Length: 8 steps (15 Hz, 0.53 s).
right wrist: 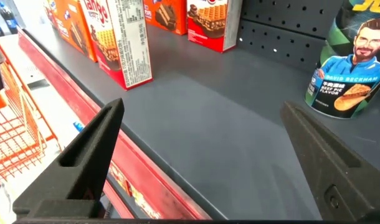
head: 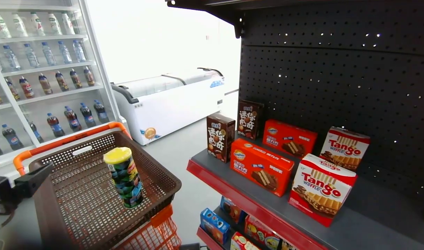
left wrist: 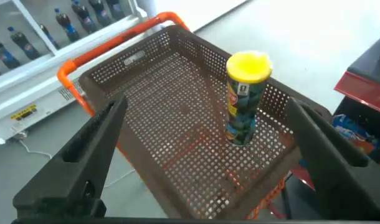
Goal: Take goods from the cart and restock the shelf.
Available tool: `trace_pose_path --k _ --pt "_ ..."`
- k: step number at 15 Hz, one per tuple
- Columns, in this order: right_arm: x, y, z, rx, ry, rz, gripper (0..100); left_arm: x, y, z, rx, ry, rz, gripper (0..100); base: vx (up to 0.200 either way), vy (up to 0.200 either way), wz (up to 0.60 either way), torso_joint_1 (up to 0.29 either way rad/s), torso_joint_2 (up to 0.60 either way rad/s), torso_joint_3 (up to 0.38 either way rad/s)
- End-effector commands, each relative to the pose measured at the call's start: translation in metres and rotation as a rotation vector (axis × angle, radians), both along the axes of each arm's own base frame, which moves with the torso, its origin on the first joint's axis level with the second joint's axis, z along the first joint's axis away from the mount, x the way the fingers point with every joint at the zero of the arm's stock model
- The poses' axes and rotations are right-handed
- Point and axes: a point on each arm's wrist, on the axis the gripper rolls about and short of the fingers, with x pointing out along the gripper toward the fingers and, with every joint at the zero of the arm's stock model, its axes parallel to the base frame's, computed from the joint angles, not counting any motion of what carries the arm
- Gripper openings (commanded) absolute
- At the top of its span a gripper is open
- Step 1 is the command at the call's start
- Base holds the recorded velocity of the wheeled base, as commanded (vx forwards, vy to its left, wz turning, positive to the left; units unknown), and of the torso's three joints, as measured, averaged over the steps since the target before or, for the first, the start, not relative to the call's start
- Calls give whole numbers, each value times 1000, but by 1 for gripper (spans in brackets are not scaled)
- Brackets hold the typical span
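Note:
A chip can (head: 123,176) with a yellow lid stands upright in the brown cart basket (head: 156,163). My left gripper (left wrist: 207,109) hangs open above the near side of the basket, and the can (left wrist: 245,98) stands beyond its fingers, untouched. In the head view the left gripper (head: 31,182) sits at the basket's near left corner. My right gripper (right wrist: 202,111) is open and holds nothing over the bare grey shelf board (right wrist: 209,124). A second chip can (right wrist: 344,65) stands upright on that board by the pegboard back, apart from the fingers.
Brown, orange and red-white snack boxes (head: 260,166) stand in rows on the left part of the shelf (head: 365,222). The shelf's red front lip (head: 233,194) faces the cart. Lower shelves hold more goods. A drinks fridge (head: 41,69) and a chest freezer (head: 170,100) stand behind.

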Motion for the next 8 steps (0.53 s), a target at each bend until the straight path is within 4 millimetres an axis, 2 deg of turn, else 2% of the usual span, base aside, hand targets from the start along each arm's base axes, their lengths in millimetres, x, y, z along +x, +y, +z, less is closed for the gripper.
trace_pose_path --k 1,3,5,8 --pt "0 0 0 0 -1 1 100 73 -20 -42 1 173 -87 100 0 0 0 0 0 0" --pt "0 0 0 0 -1 1 100 92 -22 -52 -1 195 -88 100 0 0 0 0 0 0" --pt "0 0 0 0 -1 1 100 95 -21 -58 0 221 -84 100 0 0 0 0 0 0" --pt "0 0 0 0 -1 1 100 103 -20 -78 1 299 -75 100 0 0 0 0 0 0"
